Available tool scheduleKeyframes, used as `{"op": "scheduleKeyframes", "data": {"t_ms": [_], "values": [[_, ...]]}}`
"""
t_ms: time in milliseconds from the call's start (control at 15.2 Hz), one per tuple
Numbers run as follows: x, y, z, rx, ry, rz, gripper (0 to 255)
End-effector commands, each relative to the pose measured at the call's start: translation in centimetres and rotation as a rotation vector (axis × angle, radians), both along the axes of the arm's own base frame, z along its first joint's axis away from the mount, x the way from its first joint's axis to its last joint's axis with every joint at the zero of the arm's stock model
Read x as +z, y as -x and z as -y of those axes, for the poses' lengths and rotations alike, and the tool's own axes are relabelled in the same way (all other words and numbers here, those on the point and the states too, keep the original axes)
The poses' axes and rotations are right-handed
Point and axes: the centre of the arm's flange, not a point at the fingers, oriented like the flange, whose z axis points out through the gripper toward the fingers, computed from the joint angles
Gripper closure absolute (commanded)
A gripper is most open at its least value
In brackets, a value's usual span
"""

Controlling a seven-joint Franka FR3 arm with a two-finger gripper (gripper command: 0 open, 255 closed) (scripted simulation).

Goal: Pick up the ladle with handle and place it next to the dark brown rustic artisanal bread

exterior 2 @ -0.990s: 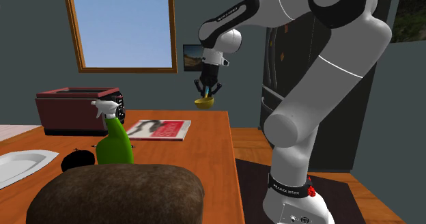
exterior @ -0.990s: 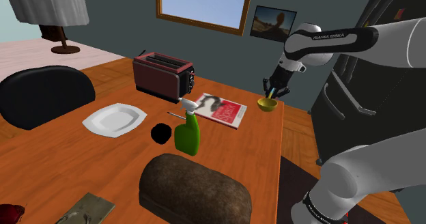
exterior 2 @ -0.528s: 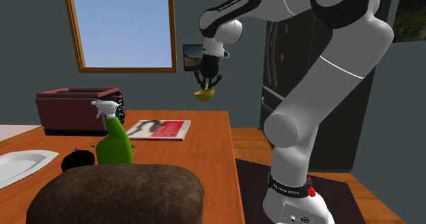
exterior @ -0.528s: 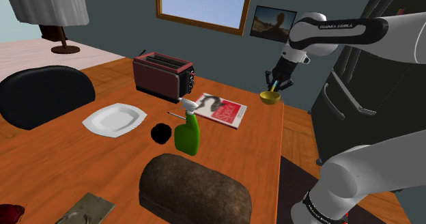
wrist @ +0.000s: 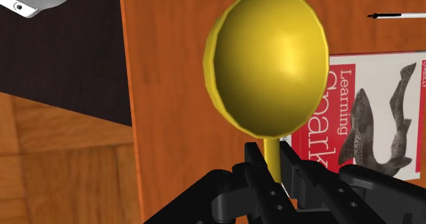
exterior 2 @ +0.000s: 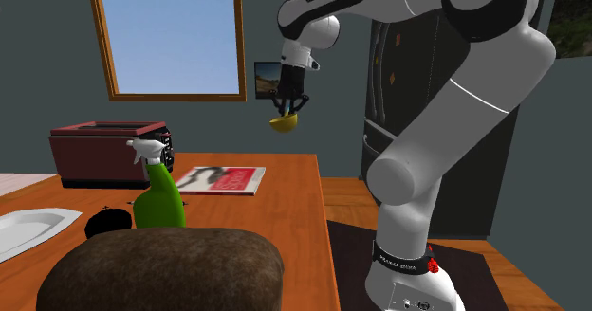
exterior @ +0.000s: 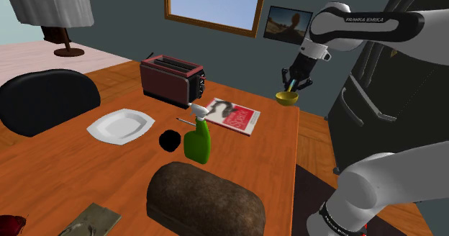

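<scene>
Orange-brown wooden table (exterior: 65, 170), dark teal walls behind. Your black two-finger gripper (exterior: 291, 87) has climbed over the last second. Glossy yellow deep-bowled ladle (exterior: 286, 98) with thin handle now hangs clear above table's far corner, near red-and-white book (exterior: 234, 115). Fingers clenched on handle, bowl downward. Pick looks done. You still owe carry to dark brown rustic loaf (exterior: 205, 198) at near edge.

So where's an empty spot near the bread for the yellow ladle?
Bare table lies between the bread and the table's right edge in the shoulder view, and between bread and plate. Crowded: spray bottle and a small black thing just behind the bread.
</scene>
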Motion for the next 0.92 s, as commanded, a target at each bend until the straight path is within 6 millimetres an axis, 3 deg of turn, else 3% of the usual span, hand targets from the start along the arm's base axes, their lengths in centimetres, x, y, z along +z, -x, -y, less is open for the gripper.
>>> {"op": "scheduleKeyframes", "data": {"t_ms": [0, 858], "values": [[0.1, 0.7, -2.1, 0.000, 0.000, 0.000, 255], [0.1, 7.0, -18.1, 0.000, 0.000, 0.000, 255]]}}
